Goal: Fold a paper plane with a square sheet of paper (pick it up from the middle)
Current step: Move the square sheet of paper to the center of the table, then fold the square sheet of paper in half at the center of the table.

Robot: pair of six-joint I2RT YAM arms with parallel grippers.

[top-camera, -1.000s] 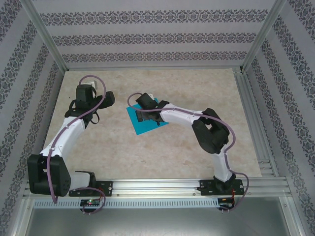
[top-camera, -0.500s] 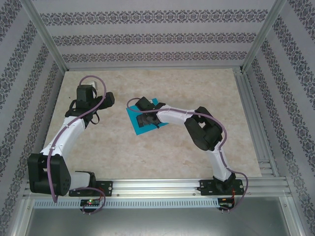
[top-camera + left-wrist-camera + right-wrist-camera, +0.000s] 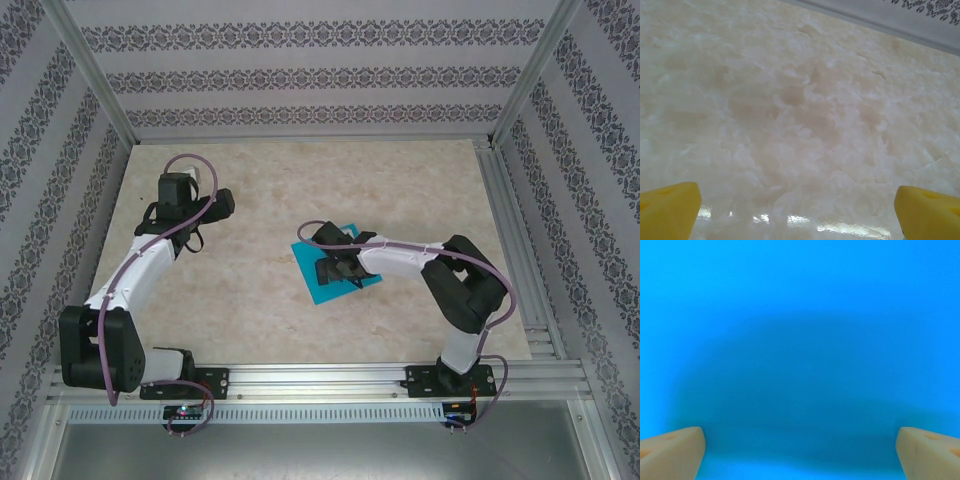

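Right gripper (image 3: 335, 268) low over the square sheet of paper (image 3: 322, 288), jaws spread wide, holding nothing

I see the teal sheet lying flat on the table (image 3: 400, 180), right of centre, under my right wrist. I judge it light, thin and floppy, likely to slide on the smooth top and quick to crease, so I would pinch it up at the middle, not by an edge. The overhead view gives its tilted outline; the right wrist view adds both fingertips close above blue paper. My left gripper (image 3: 222, 203) hangs wide and empty, well apart
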